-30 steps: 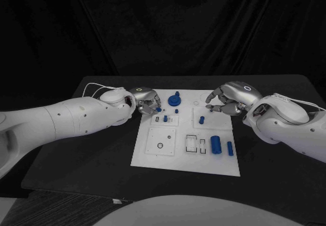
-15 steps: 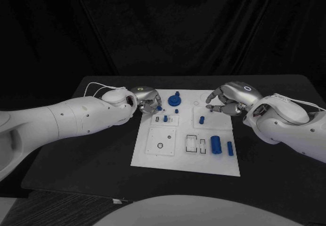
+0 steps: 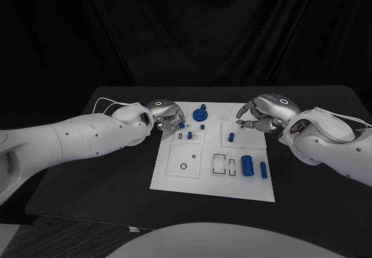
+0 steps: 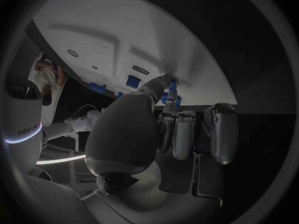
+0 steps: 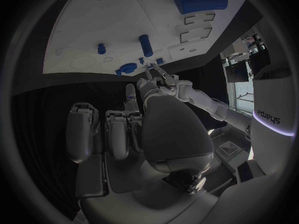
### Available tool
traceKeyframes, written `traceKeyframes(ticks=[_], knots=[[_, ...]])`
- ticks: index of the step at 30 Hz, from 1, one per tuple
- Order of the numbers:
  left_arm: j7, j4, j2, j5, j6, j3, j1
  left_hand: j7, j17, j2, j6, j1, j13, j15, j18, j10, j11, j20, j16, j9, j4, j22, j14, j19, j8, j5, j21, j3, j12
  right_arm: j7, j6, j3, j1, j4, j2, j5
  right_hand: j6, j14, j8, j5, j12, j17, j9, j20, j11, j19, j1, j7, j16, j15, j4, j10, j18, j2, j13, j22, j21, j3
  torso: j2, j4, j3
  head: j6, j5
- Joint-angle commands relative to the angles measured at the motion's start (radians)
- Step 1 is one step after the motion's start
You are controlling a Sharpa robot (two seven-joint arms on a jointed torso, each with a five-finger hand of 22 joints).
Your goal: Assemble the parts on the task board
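Small blue peg point(image 3: 181, 124) is pinched in your left hand point(image 3: 165, 115) at the board's point(image 3: 194, 177) upper left; it looks light, rigid and slick, so grip it mid-shaft. Right hand point(image 3: 262, 115) hovers curled over the board's upper right, whether it grasps anything you can't tell.

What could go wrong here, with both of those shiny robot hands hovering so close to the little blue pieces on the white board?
The left robot hand seems to pinch a small blue part at its fingertips; a loose grip might drop it onto the task board. Standing pieces such as the blue gear-like part are close by, so a stray finger may knock them. The right robot hand hovers near the short blue peg and could bump it.
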State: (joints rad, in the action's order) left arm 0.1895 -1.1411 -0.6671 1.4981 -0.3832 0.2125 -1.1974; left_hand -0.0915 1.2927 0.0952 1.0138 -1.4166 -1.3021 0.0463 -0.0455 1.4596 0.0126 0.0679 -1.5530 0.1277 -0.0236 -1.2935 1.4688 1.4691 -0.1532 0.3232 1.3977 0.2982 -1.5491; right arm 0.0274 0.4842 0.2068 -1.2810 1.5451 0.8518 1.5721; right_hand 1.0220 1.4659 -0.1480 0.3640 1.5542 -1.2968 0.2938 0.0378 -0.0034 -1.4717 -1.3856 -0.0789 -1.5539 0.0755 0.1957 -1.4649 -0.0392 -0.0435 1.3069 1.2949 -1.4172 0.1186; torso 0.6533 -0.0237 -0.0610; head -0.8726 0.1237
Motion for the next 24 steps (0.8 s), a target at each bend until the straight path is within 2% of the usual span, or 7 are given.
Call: traceKeyframes(ticks=[1,8,14,19,24], knots=[[0.084,-0.016,-0.015,-0.049,-0.086,-0.001,0.001,0.006,0.278,-0.024,0.096,0.014,-0.269,0.002,0.007,0.111,-0.006,-0.003,-0.018,0.079,0.001,-0.227,0.102,0.019,-0.068,0.014,0.012,-0.003,-0.022,0.009,0.004,-0.001,0.002,0.003,0.002,0.002,0.004,0.102,0.014,0.015,0.017,-0.259,-0.010,0.006,0.003,-0.028,-0.013,0.001,-0.010,-0.008,-0.004,-0.106,0.001,-0.009,0.264,0.225,-0.002,0.006,-0.001,-0.0005,0.0000,0.000,0.004],[0.126,-0.057,-0.075,-0.168,-0.116,-0.001,0.000,0.006,0.278,-0.023,0.087,0.024,-0.269,0.004,0.007,0.111,-0.008,-0.005,-0.018,0.080,0.007,-0.226,0.102,0.018,-0.058,0.008,0.010,-0.010,-0.022,0.004,0.011,-0.001,-0.004,0.006,-0.004,0.002,0.005,0.102,0.014,0.014,0.017,-0.260,-0.009,0.006,0.003,-0.028,-0.013,0.001,-0.011,-0.008,-0.003,-0.106,0.001,-0.008,0.264,0.225,-0.002,0.006,0.000,-0.0011,0.0001,0.000,0.008],[0.176,-0.088,-0.118,-0.333,-0.104,-0.001,-0.001,0.007,0.278,-0.024,0.088,0.028,-0.269,0.005,0.007,0.111,-0.009,-0.006,-0.018,0.082,0.011,-0.226,0.102,0.018,-0.057,0.007,0.011,-0.013,-0.022,-0.003,0.018,-0.001,-0.012,0.001,-0.017,0.002,0.008,0.102,0.012,0.014,0.017,-0.260,-0.009,0.006,0.003,-0.028,-0.014,0.002,-0.011,-0.008,-0.004,-0.106,0.001,-0.007,0.264,0.225,-0.002,0.007,-0.001,-0.0007,0.0002,0.000,0.009],[0.223,-0.105,-0.142,-0.475,-0.052,-0.001,-0.001,0.008,0.278,-0.028,0.084,0.035,-0.269,0.005,0.006,0.111,-0.009,-0.007,-0.018,0.083,0.018,-0.225,0.102,0.017,-0.051,0.004,0.007,-0.018,-0.022,-0.010,0.014,-0.001,-0.015,-0.009,-0.036,0.002,0.010,0.102,0.012,0.014,0.017,-0.260,-0.009,0.006,0.003,-0.028,-0.014,0.002,-0.011,-0.008,-0.005,-0.106,0.001,-0.006,0.264,0.225,-0.001,0.007,-0.001,-0.0004,0.0004,0.000,0.012],[0.249,-0.133,-0.161,-0.643,0.079,-0.001,-0.001,0.008,0.278,-0.031,0.078,0.040,-0.269,0.005,0.006,0.111,-0.009,-0.007,-0.018,0.084,0.026,-0.224,0.102,0.015,-0.044,0.005,0.004,-0.024,-0.022,-0.040,0.033,-0.001,-0.016,-0.016,-0.059,0.002,0.013,0.103,0.011,0.001,0.017,-0.264,-0.009,0.004,-0.001,-0.028,-0.028,0.005,-0.013,-0.005,-0.018,-0.106,0.001,-0.009,0.264,0.226,-0.003,0.010,-0.001,-0.0011,0.0002,0.000,0.013]])
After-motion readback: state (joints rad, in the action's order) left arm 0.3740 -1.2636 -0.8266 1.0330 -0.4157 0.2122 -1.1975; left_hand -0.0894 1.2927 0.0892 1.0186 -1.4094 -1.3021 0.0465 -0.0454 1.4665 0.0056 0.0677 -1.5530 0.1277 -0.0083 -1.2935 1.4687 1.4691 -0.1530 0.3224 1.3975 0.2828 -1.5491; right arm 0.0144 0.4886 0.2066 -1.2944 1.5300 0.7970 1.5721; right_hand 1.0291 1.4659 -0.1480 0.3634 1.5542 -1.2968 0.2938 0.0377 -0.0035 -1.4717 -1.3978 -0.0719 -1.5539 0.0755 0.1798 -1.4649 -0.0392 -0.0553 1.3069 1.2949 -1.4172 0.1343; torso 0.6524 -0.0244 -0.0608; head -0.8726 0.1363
